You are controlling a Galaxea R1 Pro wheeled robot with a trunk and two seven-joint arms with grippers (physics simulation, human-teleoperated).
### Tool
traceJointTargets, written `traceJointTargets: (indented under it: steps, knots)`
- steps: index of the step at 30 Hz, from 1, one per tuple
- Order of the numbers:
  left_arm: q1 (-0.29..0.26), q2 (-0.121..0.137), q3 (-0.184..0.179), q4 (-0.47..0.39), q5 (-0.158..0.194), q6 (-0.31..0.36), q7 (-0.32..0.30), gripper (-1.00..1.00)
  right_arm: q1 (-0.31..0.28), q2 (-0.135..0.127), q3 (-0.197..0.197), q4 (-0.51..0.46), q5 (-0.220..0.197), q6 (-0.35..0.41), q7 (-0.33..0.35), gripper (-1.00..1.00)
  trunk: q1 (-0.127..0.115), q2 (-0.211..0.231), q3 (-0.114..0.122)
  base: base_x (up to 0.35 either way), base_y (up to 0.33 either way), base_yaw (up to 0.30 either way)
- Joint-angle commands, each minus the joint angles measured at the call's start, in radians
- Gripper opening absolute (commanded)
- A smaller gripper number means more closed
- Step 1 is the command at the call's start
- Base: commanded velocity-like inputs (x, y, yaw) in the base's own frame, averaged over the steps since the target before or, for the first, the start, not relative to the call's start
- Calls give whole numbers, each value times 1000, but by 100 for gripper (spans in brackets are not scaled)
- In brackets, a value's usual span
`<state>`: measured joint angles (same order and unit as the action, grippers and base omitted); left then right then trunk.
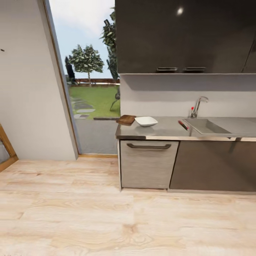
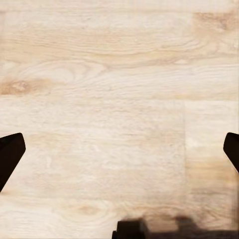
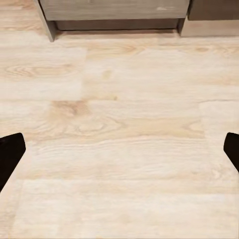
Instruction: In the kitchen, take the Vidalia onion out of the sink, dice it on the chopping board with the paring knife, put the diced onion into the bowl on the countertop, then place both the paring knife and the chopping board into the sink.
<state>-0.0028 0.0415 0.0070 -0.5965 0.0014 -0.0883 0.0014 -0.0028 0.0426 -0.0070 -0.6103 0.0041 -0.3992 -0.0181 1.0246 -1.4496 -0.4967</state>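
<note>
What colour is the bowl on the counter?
The bowl is white, clearest in the head view.

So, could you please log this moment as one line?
phase: approach | left gripper: open | right gripper: open | chopping board, bowl, paring knife: on countertop

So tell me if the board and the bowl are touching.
Cannot tell. In the head view the board and bowl sit close together, too small to show contact or a gap.

The grey countertop carried the chopping board, white bowl, paring knife and sink.
</note>
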Motion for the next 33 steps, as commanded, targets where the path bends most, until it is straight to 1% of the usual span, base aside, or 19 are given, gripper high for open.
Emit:
traceJointTargets:
  steps: [1,8,14,20,23,25,27,33]
  knots:
    - [0,0,1,0,0,-2,0,100,0,0,-1,0,1,-3,-2,100,0,0,-1,264,-226,279]
    - [0,0,1,0,1,-2,0,100,0,0,-1,1,1,-3,-2,100,0,0,-1,264,-226,261]
    - [0,0,1,0,2,-2,0,100,0,0,-1,0,1,-3,-2,100,0,0,-1,206,-170,34]
    - [0,0,1,0,1,-2,0,100,0,-4,-1,0,1,-4,0,100,0,0,-1,21,-17,2]
    - [0,0,-1,0,0,-3,-1,100,0,-34,0,0,0,-3,2,100,0,0,-1,2,-2,0]
    - [0,0,-1,0,0,-4,-1,100,0,-42,1,0,-1,-3,2,100,0,0,-1,1,0,0]
    - [0,0,-1,-1,0,-4,-1,100,0,-46,1,0,-1,-3,2,100,0,0,-1,0,0,0]
    - [0,0,-1,0,0,-4,-1,100,0,-45,1,0,-2,-3,1,100,0,0,-1,0,0,0]
